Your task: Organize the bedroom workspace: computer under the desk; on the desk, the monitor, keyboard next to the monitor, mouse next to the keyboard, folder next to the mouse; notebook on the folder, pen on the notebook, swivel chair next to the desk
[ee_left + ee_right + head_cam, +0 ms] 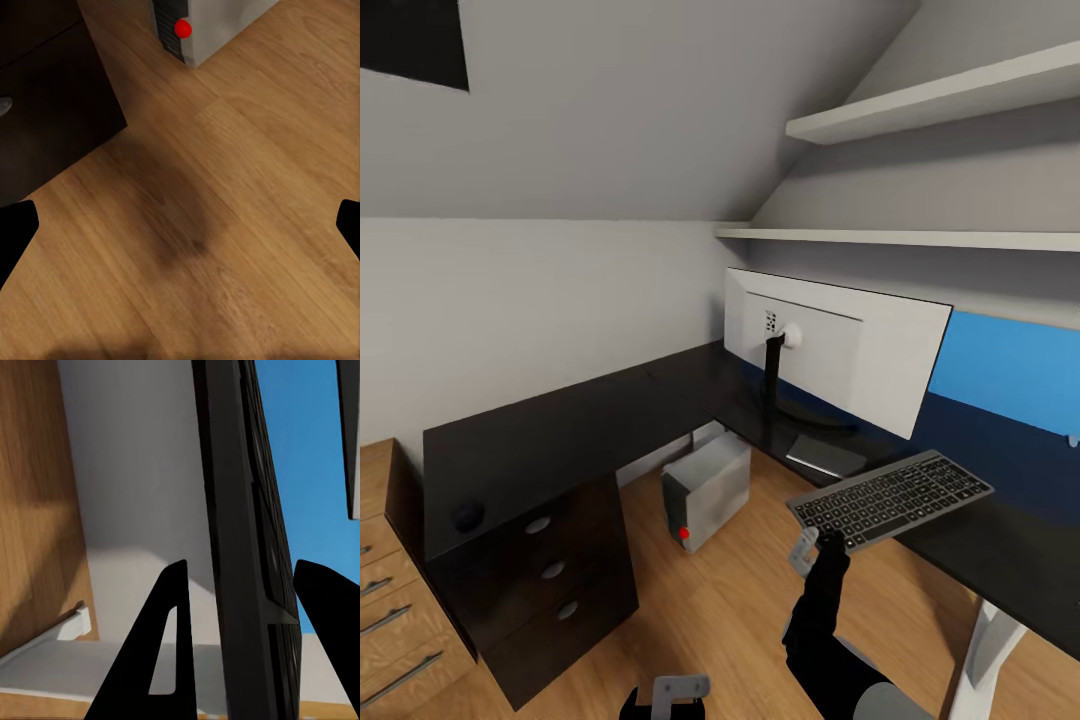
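From my head camera the bedroom wall [540, 290] slopes pale grey above a light wood floor [720, 600], with two white shelves [920, 238] up on the far side. The black L-shaped desk [560, 430] wraps the corner, its drawer unit [550, 580] with round silver knobs standing on my left side beside a light-wood drawer chest [390, 600]. A large blue flat panel [1010, 375] lies against the wall behind the desk on my right. The monitor [840, 350] stands on the desk with its pale back turned toward me, its black stem rising from a ring base. The computer [708, 490] sits on the floor under the desk, red dot facing out; my left wrist camera catches its lower corner too. The keyboard [890, 497] is held tilted over the desk's front edge, keys up, one end pinched in my right claw [818, 548]; in the right wrist view the two fingers are closed against the keyboard's thin edge [240, 585]. My left claw [180, 225] hangs low over bare floor, and in its wrist view the two fingertips [15, 232] sit far apart with nothing between them. The mouse [467, 516] rests on the desk's left end above the drawers.
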### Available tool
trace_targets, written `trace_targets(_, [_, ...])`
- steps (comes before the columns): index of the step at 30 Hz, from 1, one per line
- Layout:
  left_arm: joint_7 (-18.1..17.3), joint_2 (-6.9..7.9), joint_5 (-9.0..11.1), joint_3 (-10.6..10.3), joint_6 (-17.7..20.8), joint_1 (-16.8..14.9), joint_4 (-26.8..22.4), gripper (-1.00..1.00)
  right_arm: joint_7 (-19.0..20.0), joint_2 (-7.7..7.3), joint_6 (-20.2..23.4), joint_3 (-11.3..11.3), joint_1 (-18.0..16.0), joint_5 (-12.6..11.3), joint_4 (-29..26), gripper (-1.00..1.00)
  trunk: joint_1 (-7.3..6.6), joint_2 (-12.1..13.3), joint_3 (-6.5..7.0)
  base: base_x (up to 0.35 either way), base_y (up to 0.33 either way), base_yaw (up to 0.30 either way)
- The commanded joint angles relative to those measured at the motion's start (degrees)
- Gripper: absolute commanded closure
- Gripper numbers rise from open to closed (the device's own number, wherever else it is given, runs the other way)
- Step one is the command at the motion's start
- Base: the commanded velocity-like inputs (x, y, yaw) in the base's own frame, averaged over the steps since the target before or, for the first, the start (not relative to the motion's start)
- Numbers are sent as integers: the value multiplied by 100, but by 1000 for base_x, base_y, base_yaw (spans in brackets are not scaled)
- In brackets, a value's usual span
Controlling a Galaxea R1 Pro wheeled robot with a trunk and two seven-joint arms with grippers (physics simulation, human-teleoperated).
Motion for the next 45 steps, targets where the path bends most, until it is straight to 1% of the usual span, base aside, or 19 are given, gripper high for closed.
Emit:
trace_targets(1, [33,0,13,-10,32,-4,-10,-100,-10,-1,44,19,-5,18,1,100,0,-3,-6,0,0,0])
trace_targets(22, [38,0,20,7,34,-4,-13,-100,-24,33,62,21,-5,9,7,100,0,-3,-5,0,0,-3])
trace_targets(36, [39,0,21,21,27,-4,-15,-100,-28,34,63,19,-5,9,-2,100,0,-3,50,0,0,-193])
trace_targets(45, [39,0,21,21,25,-4,-15,-100,-30,34,64,19,-5,9,-2,100,0,-3,55,0,0,-29])
